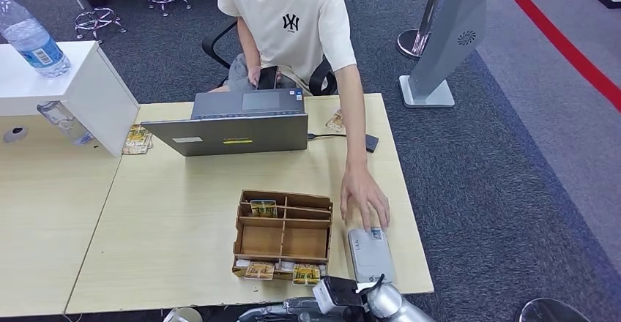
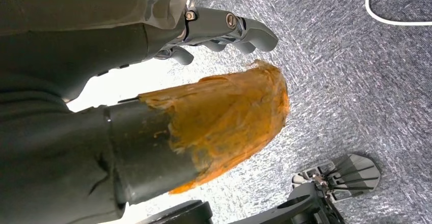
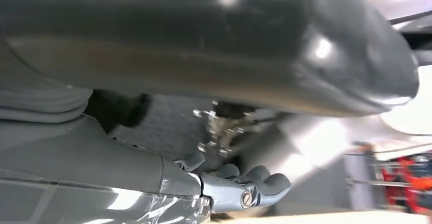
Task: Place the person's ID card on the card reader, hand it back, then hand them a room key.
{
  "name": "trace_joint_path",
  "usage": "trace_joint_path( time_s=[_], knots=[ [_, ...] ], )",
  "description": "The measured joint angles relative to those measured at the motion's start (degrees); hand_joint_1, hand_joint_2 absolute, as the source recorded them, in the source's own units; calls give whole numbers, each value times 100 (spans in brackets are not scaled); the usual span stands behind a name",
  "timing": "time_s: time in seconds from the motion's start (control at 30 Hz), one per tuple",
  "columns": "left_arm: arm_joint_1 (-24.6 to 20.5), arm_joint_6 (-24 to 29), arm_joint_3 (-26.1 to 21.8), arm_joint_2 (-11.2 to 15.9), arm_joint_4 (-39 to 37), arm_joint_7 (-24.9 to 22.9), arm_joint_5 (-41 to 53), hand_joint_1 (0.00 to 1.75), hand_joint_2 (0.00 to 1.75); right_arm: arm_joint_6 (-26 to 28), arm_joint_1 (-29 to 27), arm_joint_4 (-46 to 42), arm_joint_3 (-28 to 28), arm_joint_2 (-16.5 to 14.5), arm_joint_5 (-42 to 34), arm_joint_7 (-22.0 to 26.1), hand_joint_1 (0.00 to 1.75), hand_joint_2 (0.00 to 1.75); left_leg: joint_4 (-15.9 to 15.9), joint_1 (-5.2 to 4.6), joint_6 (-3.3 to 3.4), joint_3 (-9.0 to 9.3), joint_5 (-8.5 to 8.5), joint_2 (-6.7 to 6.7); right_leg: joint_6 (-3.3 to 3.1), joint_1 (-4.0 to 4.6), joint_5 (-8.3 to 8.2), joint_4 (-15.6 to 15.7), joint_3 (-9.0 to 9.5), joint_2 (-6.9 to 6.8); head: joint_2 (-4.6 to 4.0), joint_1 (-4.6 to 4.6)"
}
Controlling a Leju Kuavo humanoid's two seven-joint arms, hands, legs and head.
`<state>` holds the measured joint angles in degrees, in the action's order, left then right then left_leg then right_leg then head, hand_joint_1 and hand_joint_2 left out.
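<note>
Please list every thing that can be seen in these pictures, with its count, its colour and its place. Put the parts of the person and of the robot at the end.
table: two, light wood, side by side.
laptop: one, grey, open at the far side of the table.
wooden organiser: one, brown, near edge of the table, with small cards in some compartments.
card reader: one, grey, right of the organiser.
ID card: one, pale, on the far end of the card reader.
water bottle: one, clear with blue label, on the white box at far left.
dark small device: one, black, right of the laptop, on a cable.
person's hand: one, reaching to the ID card.
left hand: grey, holding nothing, above the carpet.
right hand: grey, fingers open, holding nothing.
</note>
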<state>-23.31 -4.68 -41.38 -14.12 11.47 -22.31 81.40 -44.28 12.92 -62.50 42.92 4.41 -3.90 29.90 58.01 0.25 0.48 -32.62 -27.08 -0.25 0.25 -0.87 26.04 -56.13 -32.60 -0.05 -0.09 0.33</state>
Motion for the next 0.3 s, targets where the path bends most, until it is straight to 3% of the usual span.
trace_joint_path(
  time_s=[0.3],
  knots=[
    [-5,0,-1,0,0,-1,-7,0,0,22,82,811,143,344,360,317,0,0,1,0,0,0,0,0,1,0,-1,0,0,0,0,0]
  ],
)
